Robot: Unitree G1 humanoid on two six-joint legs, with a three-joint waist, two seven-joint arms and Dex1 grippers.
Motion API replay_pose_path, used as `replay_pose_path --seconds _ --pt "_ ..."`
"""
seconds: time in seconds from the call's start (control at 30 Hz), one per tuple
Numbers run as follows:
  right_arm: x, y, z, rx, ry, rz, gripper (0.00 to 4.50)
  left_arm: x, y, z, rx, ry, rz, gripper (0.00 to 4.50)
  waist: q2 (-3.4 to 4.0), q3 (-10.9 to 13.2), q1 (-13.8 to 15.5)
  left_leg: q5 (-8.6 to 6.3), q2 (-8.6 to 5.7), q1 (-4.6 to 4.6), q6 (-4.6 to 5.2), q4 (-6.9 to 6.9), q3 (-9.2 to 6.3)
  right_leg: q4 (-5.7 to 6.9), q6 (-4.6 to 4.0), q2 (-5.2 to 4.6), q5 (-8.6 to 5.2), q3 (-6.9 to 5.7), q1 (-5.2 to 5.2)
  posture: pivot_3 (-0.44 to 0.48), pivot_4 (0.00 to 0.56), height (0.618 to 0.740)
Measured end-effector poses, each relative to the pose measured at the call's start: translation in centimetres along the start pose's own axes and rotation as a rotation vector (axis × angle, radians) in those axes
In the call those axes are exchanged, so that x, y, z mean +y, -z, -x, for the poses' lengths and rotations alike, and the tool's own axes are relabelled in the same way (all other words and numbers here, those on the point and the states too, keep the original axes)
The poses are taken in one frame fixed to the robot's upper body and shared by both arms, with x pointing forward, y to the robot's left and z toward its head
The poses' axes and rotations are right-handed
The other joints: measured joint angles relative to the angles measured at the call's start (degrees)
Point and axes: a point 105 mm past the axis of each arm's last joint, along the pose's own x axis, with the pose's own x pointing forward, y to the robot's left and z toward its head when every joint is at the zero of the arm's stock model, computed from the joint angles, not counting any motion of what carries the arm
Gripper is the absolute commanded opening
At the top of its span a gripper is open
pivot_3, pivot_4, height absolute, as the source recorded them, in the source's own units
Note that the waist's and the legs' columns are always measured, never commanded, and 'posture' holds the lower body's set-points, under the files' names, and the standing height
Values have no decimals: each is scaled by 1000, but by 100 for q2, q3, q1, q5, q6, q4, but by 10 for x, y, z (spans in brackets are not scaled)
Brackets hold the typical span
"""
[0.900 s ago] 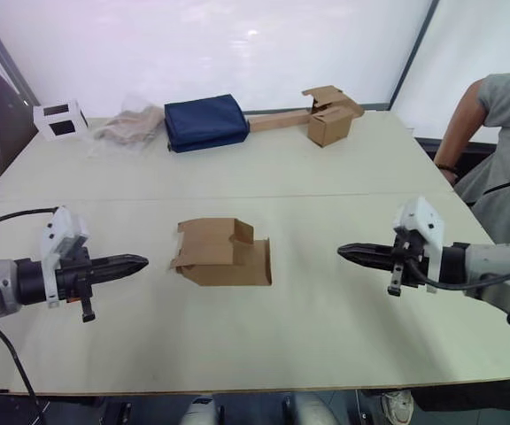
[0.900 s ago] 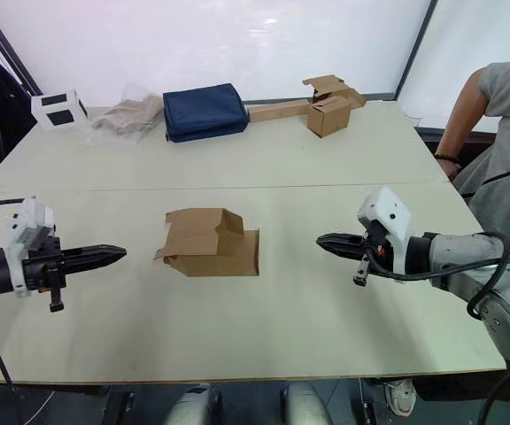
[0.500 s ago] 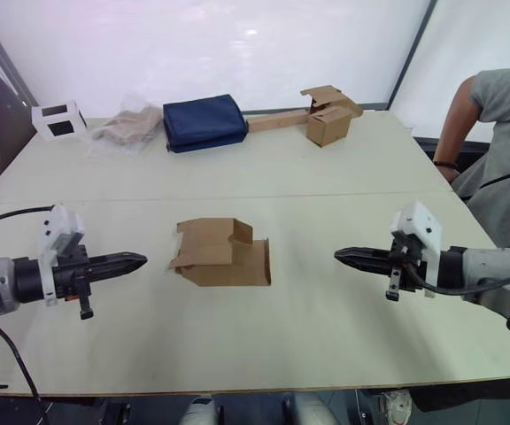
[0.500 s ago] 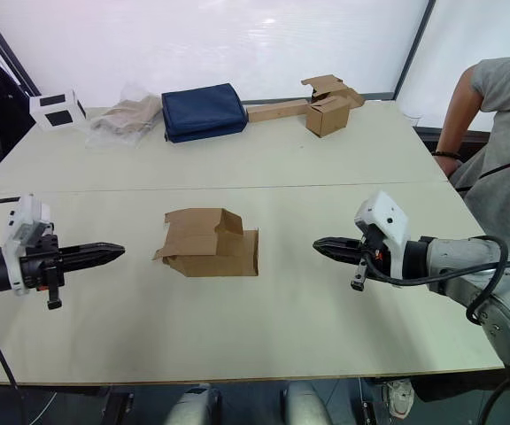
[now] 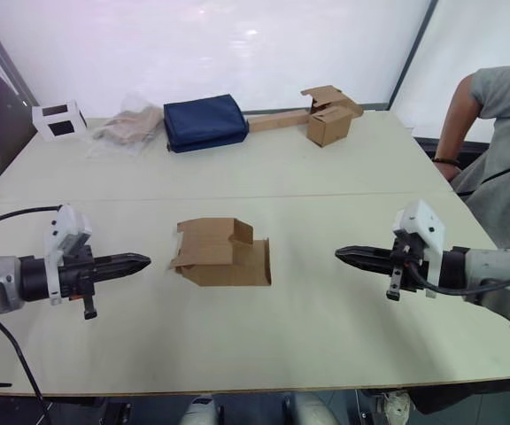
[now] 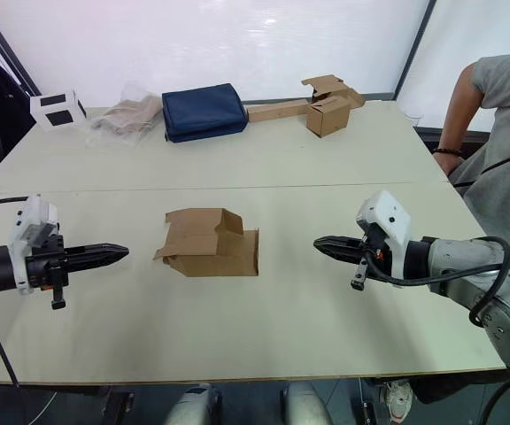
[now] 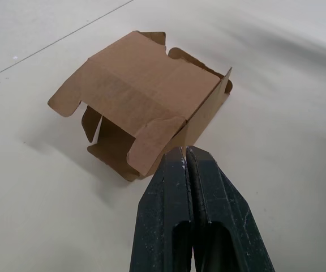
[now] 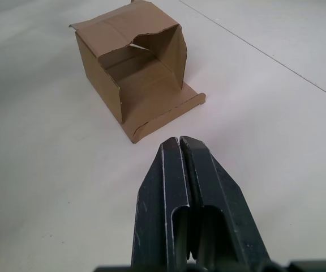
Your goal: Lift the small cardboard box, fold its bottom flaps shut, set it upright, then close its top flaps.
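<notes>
Pale worktop (image 5: pixel 326 354) under a bright white wall, bare along the near edge. Nearest in, two pincers level with each other and pointing inward: left pincer (image 5: pixel 145 260) clenched, fingertips pressed together and empty; right pincer (image 5: pixel 341 254) likewise clenched and empty. Between them, slightly farther back, small cardboard box (image 5: pixel 222 253) lying on its side, apart from both pincers and untouched. Long axis running left to right across the worktop, so each open end facing one pincer: one set of flaps (image 7: pixel 151 141) splayed toward the left pincer, seen close ahead of its fingertips in the left wrist view; the other end (image 8: pixel 151 73) gaping toward the right pincer, with one flap lying flat on the worktop as a lip. Which end counts as bottom flaps and which as top flaps: cannot tell from how it lies. Left pincer the nearer of the two, just beside the box's end; right pincer clearly farther off across bare worktop. Judged need for the lift: both pincers to unclench and close in along that same left-right line. Farther back, near the far edge: white cube (image 5: pixel 59 119), crumpled plastic bag (image 5: pixel 131 126), folded navy cloth (image 5: pixel 205 121), second cardboard box (image 5: pixel 330 117) with flaps up, a long cardboard strip (image 5: pixel 277 120) beside it. Far right, a seated person in grey (image 5: pixel 503 124) past the worktop's corner
</notes>
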Motion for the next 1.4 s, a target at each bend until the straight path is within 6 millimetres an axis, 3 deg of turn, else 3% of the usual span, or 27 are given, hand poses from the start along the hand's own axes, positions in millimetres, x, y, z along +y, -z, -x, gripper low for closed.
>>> replay_pose_path --seconds 0.3,0.43,0.53,0.8,0.83,1.07,1.4 --pt "-1 -1 0 -3 12 5 0 2 -6 -7 2 28 -12 57 0 0 0 0 0 0 0 0 0 1 0 0 0 0 0 0 150 740" --pt "-1 -1 0 -4 19 7 0 5 1 -16 45 37 43 57 0 0 5 0 0 0 0 1 -2 3 0 1 0 -1 0 0 150 740" --pt "-1 -3 -2 -10 18 15 0 11 -3 -21 31 59 146 830 0 0 4 0 -1 0 0 3 -3 4 1 2 0 -2 1 0 150 740" --pt "8 -9 -17 -34 -40 45 0 42 -6 -26 5 111 489 4204 0 0 -15 0 -2 -3 0 3 -3 6 1 5 0 -3 -6 0 150 740" --pt "8 -10 -19 -39 -40 50 0 44 -8 -29 -12 131 553 4420 0 -1 -10 0 -2 -3 0 4 -4 7 1 6 0 -4 -4 0 150 740" --pt "8 -12 -26 -65 -13 48 0 47 2 -54 -34 225 906 4420 -1 -1 -15 1 -5 -8 -1 8 -8 14 1 4 0 -6 -10 0 150 740" --pt "11 -12 -25 -63 13 51 0 53 14 -75 -46 231 1044 4420 -2 -2 -12 2 -5 -11 -3 12 -8 23 1 4 0 -4 -18 0 150 740"
